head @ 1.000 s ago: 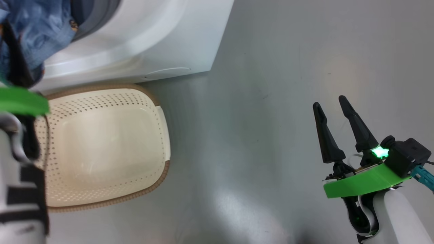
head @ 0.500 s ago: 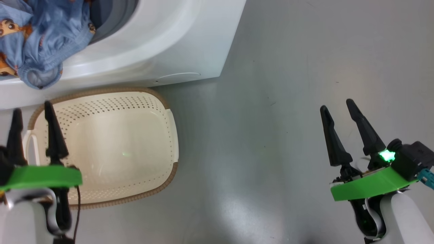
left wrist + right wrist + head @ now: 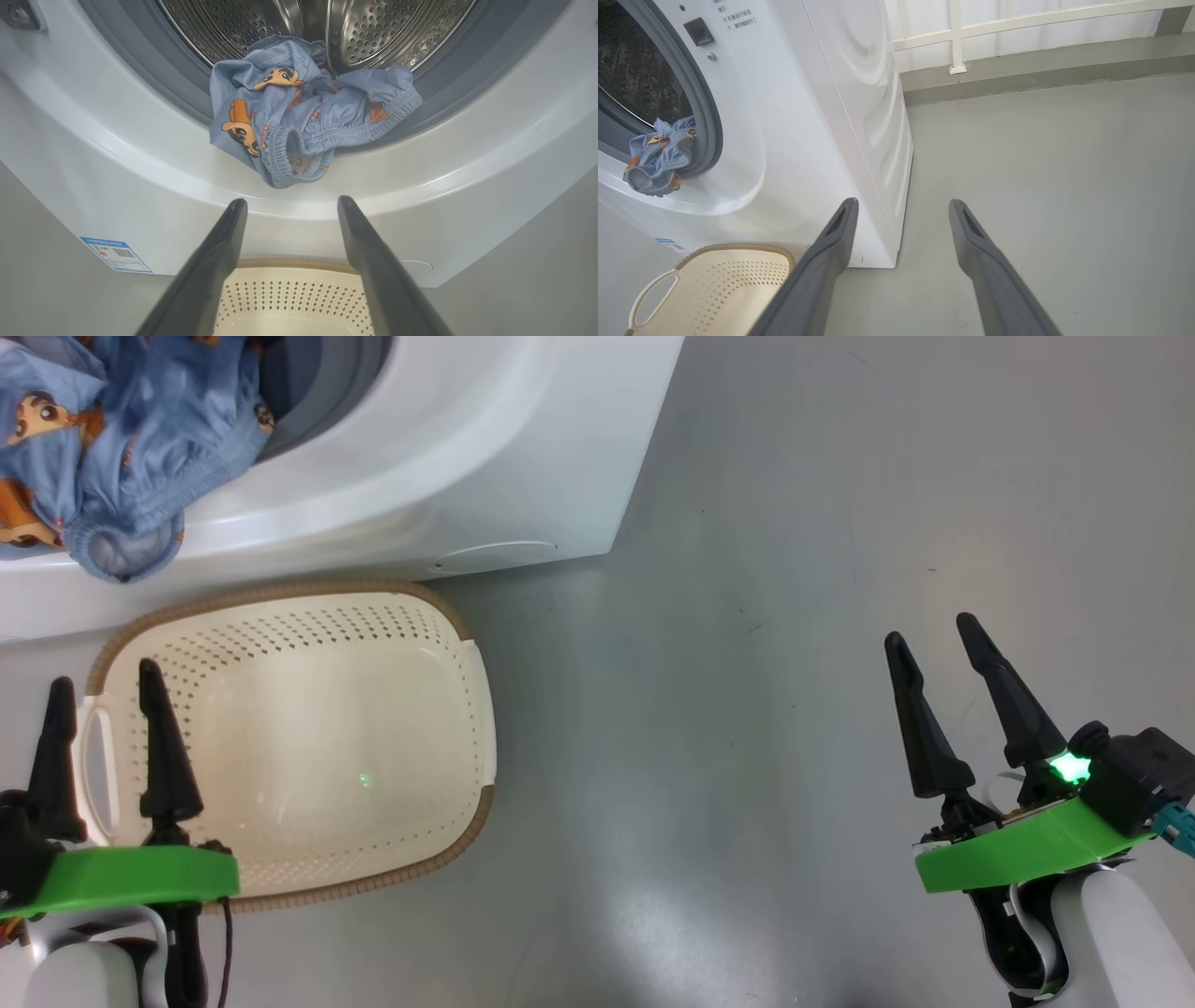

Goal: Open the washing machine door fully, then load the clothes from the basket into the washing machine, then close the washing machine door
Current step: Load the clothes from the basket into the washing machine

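The white washing machine stands with its mouth uncovered; its door is out of view. Light-blue clothes with orange figures hang over the grey gasket and lower lip, partly inside the steel drum. Below them the cream basket sits on the floor with nothing in it. My left gripper is open over the basket's left handle, fingers pointing at the hanging clothes, holding nothing. Far right over bare floor, my right gripper is open, holding nothing.
Grey floor stretches wide to the right of the machine. A wall with a white railing and a low grey kerb runs behind. A blue label sticker sits low on the machine's front, a round filter cover at its lower right.
My left gripper has drawn back from the machine's mouth, down to the basket's left end, leaving the clothes draped on the lip. The head view has shifted a little. The right gripper holds its pose.
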Robot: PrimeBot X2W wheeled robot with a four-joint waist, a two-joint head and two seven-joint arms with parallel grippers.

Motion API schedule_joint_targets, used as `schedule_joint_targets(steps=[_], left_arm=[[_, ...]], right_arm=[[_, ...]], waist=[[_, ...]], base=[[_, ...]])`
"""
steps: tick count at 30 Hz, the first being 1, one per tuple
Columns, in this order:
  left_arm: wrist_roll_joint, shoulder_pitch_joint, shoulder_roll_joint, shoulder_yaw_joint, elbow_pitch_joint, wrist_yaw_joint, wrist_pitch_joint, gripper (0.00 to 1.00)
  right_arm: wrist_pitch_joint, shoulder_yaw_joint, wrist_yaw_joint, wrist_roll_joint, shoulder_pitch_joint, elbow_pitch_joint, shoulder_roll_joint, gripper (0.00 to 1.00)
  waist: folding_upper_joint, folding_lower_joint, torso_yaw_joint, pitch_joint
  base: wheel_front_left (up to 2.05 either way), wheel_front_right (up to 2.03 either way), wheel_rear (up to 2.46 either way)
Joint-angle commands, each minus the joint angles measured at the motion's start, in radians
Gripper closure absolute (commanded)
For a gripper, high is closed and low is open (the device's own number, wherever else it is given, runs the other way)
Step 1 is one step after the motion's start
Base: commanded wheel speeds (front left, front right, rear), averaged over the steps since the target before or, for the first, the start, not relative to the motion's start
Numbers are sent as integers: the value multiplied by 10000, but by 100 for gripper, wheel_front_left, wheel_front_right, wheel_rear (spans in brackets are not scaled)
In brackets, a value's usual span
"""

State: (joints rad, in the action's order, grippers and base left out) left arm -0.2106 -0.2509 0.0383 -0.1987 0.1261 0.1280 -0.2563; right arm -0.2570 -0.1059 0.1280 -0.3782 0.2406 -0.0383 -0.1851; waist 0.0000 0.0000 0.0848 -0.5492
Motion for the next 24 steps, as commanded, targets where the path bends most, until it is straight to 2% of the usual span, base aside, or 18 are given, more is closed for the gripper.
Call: schedule_joint_targets(steps=[1,9,24], left_arm=[[61,58,145,-246,-239,26,-55,0],[-119,-647,323,-183,305,26,-55,0],[-826,-3197,1585,-24,2996,27,-55,0]], right_arm=[[-48,-217,27,49,-286,235,-64,0],[-48,-259,27,62,-241,230,-8,0],[-48,-381,27,62,32,256,74,0]], waist=[[0,0,14,-23],[0,0,30,-118],[0,0,173,-440]], base=[[0,0,0],[0,0,0],[0,0,0]])
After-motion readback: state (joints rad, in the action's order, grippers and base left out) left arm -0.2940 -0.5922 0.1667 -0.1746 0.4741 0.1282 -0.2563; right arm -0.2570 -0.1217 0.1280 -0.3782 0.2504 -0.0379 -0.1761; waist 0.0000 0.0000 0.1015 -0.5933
